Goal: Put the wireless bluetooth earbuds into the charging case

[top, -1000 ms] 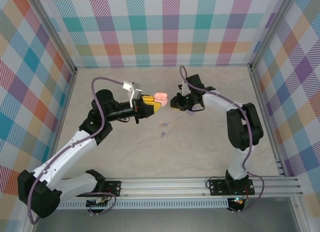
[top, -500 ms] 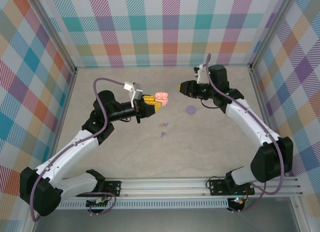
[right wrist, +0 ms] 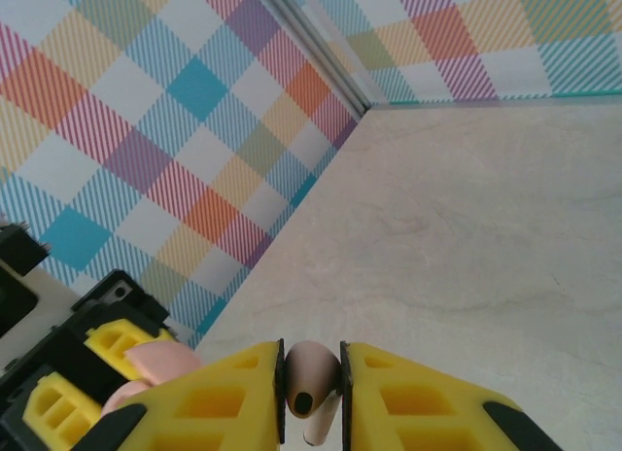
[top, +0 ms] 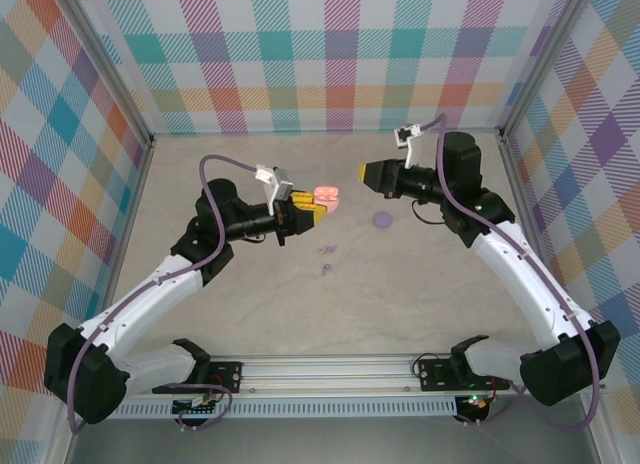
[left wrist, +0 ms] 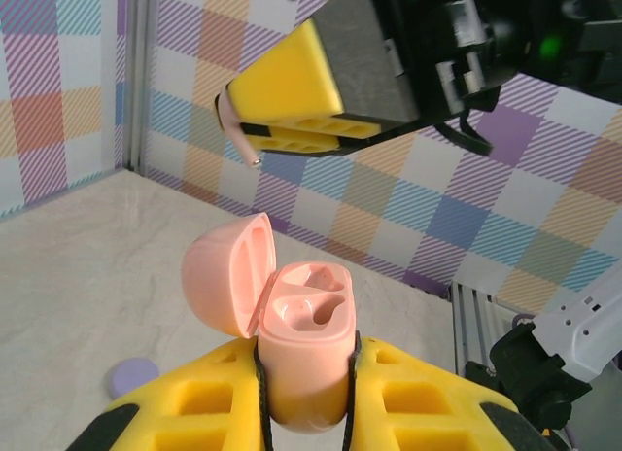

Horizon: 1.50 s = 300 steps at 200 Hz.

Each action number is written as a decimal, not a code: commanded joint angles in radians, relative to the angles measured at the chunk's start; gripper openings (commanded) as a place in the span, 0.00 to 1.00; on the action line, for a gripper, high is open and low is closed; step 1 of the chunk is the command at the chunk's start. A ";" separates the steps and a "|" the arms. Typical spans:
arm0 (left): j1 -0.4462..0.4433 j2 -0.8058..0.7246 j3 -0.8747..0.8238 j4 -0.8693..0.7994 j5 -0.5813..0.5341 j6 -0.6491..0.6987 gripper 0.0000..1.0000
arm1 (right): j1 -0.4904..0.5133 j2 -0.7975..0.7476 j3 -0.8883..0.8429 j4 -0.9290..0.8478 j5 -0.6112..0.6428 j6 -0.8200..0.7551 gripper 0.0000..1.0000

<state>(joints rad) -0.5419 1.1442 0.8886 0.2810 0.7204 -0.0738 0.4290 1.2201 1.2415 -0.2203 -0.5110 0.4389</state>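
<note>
My left gripper is shut on the lower body of a pink charging case, held above the table. The case stands upright between the yellow fingers, its lid swung open to the left and both sockets bare. My right gripper hovers just right of the case, shut on a pinkish-tan earbud with its stem pointing down. From the left wrist view that stem pokes out of the right gripper, above the case. Two tiny lilac earbuds lie on the table.
A round purple disc lies on the marble-look table below the right gripper, and shows again as a disc in the left wrist view. Checked walls close in the back and sides. A metal rail runs along the near edge.
The right arm has lifted from low beside the case and swung up and back to the right, uncovering the purple disc. The left arm shifted slightly, still holding the case.
</note>
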 commanded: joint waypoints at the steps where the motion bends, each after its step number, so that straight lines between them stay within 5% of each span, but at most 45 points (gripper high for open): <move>1: -0.009 0.004 0.047 0.003 0.014 0.002 0.10 | 0.031 -0.013 0.039 0.045 0.009 -0.048 0.21; 300: -0.013 0.066 0.114 0.017 -0.011 -0.168 0.10 | 0.165 0.067 0.121 -0.010 0.004 -0.139 0.22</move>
<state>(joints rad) -0.5476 1.2102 0.9661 0.2649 0.7116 -0.2211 0.5846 1.2846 1.3354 -0.2268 -0.5091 0.3244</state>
